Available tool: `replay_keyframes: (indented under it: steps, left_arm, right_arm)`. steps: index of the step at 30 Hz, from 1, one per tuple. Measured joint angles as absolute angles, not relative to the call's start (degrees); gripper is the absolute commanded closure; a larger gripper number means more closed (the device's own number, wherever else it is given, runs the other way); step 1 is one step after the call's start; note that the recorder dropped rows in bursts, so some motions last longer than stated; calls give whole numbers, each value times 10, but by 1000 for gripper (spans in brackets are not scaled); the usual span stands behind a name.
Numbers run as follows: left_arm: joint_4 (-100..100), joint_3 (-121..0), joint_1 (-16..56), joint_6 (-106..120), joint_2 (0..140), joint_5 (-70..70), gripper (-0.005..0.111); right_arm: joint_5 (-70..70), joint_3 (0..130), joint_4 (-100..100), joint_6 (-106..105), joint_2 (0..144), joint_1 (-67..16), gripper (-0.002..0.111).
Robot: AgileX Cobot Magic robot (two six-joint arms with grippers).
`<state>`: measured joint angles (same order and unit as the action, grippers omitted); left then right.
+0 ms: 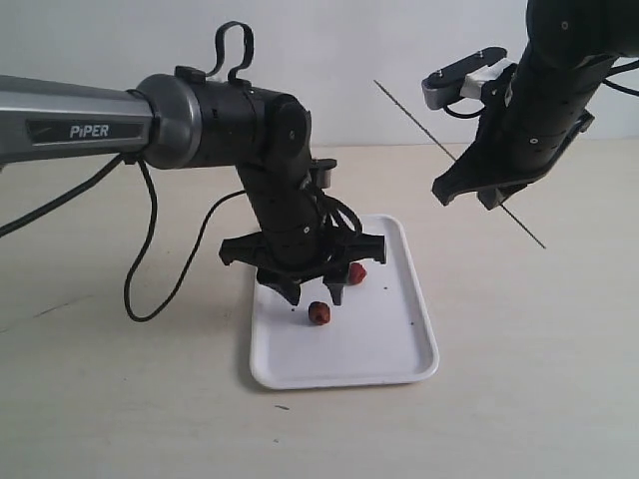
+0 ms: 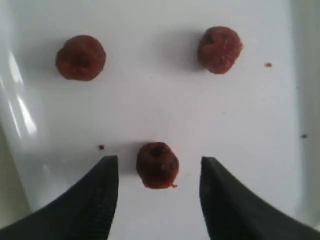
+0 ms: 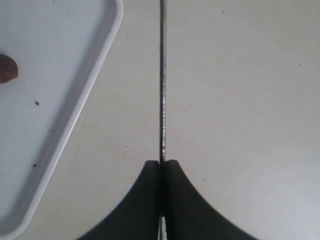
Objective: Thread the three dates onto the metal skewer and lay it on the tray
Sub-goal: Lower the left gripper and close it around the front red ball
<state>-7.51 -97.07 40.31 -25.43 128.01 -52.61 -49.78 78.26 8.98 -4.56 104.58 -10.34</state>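
Three dark red-brown dates lie on the white tray (image 1: 399, 349). In the left wrist view one date (image 2: 157, 165) sits between the tips of my open left gripper (image 2: 159, 172), untouched; two more dates (image 2: 80, 57) (image 2: 219, 49) lie farther off. In the exterior view my left gripper (image 1: 313, 292) hangs just above the tray, one date (image 1: 319, 313) under it and another (image 1: 356, 272) behind a finger. My right gripper (image 3: 162, 162) is shut on the thin metal skewer (image 3: 162, 80), held in the air right of the tray (image 3: 75, 125); the skewer (image 1: 419, 125) slants across the exterior view.
The tray (image 2: 165, 110) rests on a pale tabletop (image 1: 529, 379). A black cable (image 1: 150, 269) loops down from the left arm in the air left of the tray. A date (image 3: 7, 68) shows at the edge of the right wrist view.
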Motion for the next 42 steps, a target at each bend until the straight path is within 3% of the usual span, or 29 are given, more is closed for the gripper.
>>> replay_keyframes:
  steps: [42]
  left_arm:
    - [-112, -976, 403, -242, 1316, -521, 57]
  right_arm:
    - [-491, 783, 79, -46, 1046, -103, 108]
